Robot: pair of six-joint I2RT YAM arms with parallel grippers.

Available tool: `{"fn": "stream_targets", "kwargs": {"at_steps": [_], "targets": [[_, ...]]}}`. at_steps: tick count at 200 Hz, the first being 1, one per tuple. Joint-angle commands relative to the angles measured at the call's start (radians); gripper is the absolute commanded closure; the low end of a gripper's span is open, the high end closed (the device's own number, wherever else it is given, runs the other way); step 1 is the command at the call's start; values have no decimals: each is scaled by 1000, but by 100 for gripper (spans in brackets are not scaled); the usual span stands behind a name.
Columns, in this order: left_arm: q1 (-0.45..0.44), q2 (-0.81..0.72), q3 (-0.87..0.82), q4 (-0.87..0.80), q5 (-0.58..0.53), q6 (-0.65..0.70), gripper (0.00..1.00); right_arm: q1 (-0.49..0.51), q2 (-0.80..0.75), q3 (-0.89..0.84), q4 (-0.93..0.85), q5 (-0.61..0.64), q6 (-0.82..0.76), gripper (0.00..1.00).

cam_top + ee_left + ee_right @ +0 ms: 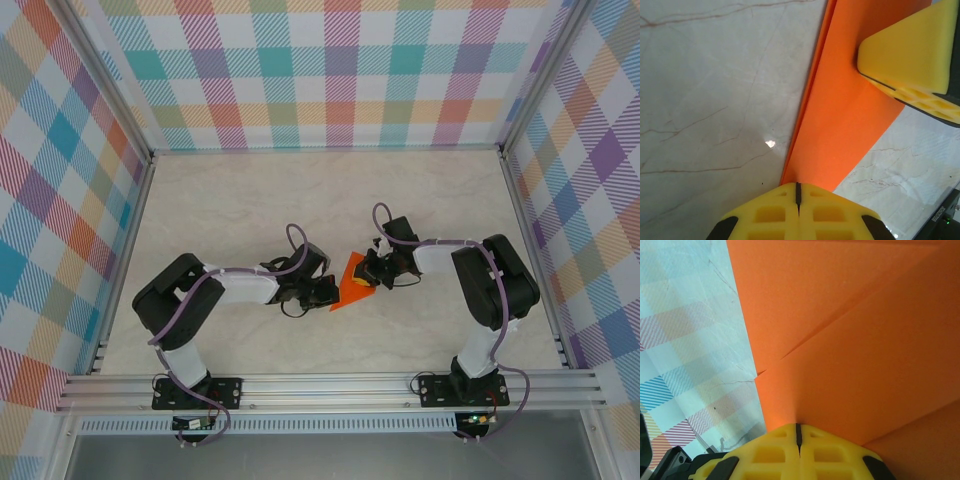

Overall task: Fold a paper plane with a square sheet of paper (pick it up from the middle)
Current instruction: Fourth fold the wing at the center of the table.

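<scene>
The square sheet of paper [350,287] lies folded on the marble table between my two arms, as a bright orange pointed shape. In the left wrist view the paper [850,110] runs as a layered strip up to my left gripper [798,186], which is shut with its tips on the paper's near end. Nothing orange shows in the seam between the jaws. My right gripper [798,427] is also shut, its tips set on the creased paper [850,340]. Its yellow fingers [910,55] rest on the strip's far part. From above, the left gripper [328,292] and right gripper [368,275] meet at the paper.
The pale marble table [250,200] spreads around the paper. Checked walls [320,70] close the back and both sides. An aluminium rail [330,385] carrying both arm bases runs along the near edge.
</scene>
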Motion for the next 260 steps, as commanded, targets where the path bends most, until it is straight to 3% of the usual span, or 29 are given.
{"fn": "stream_targets", "kwargs": {"at_steps": [1,71,173,207,260], "targets": [[-3,8,-22,-37,-21,-1,100,0,45,-32,-109,148,-24,96],[-10,8,-28,-112,-64,23,100,74,-112,7,-35,21,-213,95],[-14,7,-24,-139,-82,24,100,168,-25,-58,37,46,-185,96],[-14,10,-23,-221,-101,22,100,145,2,-47,-1,138,-238,96],[-17,41,-59,-328,-114,54,100,-29,35,-12,39,140,-270,96]]}}
